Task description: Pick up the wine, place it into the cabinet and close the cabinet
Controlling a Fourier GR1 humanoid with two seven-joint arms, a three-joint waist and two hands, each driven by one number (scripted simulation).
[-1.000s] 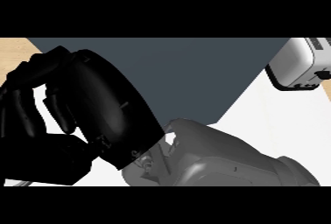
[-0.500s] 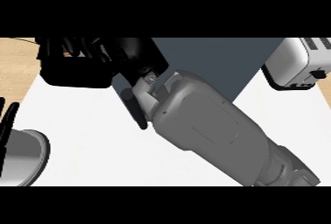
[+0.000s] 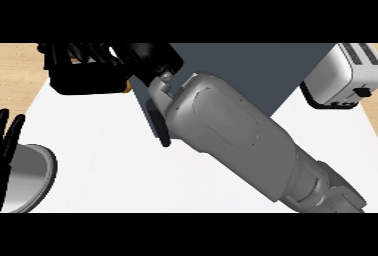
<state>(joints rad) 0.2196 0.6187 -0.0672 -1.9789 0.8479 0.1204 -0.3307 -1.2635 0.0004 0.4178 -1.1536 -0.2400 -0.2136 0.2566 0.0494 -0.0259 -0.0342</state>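
Right hand [image 3: 88, 70], no readable writing, toaster [image 3: 343, 75]

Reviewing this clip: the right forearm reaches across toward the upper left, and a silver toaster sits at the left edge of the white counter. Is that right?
Not quite. The head view shows the silver toaster at the right edge of the white counter, not the left. The left edge holds a grey round plate beside the left robot hand. The rest stands: the grey right forearm reaches toward the upper left.
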